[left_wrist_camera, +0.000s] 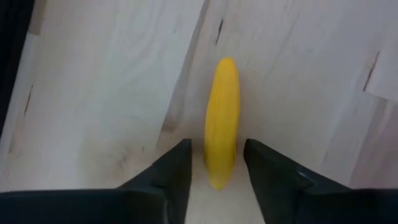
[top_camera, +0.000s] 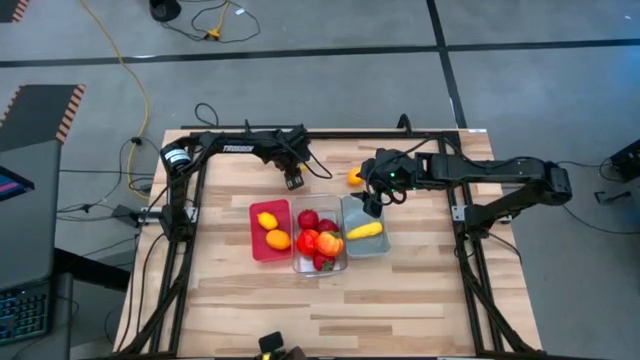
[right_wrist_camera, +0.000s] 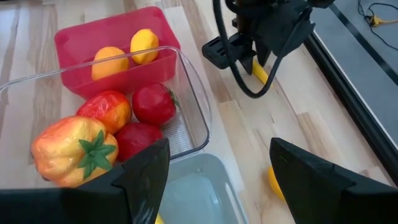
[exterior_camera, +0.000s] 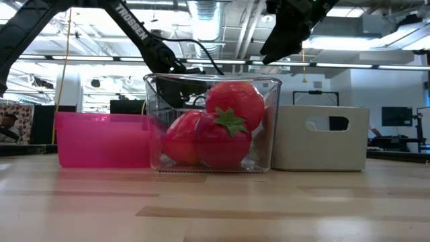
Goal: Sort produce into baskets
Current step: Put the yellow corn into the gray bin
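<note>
Three bins stand side by side mid-table. The red bin (top_camera: 257, 240) holds a yellow lemon (top_camera: 267, 220) and an orange oval (top_camera: 278, 239). The clear bin (top_camera: 298, 262) holds red round fruits (top_camera: 308, 219) and an orange-red pepper (top_camera: 328, 243). The pale blue bin (top_camera: 352, 208) holds a yellow elongated piece (top_camera: 364, 230). My left gripper (left_wrist_camera: 216, 163) is open and low over the table beyond the bins. Its fingers stand on either side of another yellow elongated piece (left_wrist_camera: 222, 118) that lies flat on the wood. My right gripper (right_wrist_camera: 217, 180) is open and empty above the pale blue bin.
An orange fruit (top_camera: 354, 178) lies on the table between the two grippers, beyond the pale blue bin. The black frame rails (top_camera: 190, 230) run along the table's left and right sides. Bare wood lies nearer than the bins (top_camera: 330, 310).
</note>
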Motion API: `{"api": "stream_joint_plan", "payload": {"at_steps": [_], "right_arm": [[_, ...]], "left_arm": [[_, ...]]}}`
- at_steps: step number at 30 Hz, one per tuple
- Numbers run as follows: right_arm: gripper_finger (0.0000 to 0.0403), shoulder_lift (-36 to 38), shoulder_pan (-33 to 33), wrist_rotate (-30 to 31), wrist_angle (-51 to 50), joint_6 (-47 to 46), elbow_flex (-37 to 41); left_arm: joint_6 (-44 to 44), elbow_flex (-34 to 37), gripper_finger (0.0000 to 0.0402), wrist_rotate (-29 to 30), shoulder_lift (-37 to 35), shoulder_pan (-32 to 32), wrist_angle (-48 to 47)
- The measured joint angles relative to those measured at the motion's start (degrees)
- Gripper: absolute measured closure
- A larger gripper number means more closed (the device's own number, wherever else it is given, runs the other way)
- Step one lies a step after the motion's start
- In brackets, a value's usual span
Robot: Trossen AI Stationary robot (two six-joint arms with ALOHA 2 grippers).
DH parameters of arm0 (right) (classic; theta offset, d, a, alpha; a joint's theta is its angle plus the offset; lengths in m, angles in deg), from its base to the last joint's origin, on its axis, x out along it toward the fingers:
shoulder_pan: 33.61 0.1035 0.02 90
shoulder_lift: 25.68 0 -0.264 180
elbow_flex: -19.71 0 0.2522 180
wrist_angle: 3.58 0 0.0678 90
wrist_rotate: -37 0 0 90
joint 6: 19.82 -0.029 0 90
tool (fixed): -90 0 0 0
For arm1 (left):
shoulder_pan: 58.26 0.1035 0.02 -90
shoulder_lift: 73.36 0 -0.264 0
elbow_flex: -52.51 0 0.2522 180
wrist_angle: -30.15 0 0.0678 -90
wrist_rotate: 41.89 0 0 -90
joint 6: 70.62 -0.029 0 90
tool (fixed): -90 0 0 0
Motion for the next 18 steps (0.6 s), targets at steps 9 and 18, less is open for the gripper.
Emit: {"api": "stream_joint_plan", "payload": {"at_steps": [9, 18], "right_arm": [[0.0098, 4.4, 0.0, 0.0, -2.4, 0.0, 0.0], [0.0098, 10.5, 0.0, 0.0, -4.9, 0.0, 3.0]], "left_arm": [[0.4, 0.2, 0.0363, 0.5, -1.3, 0.0, -0.6], [1.5, 0.2, 0.0391, -0.2, -1.4, 0.0, -0.5]]}}
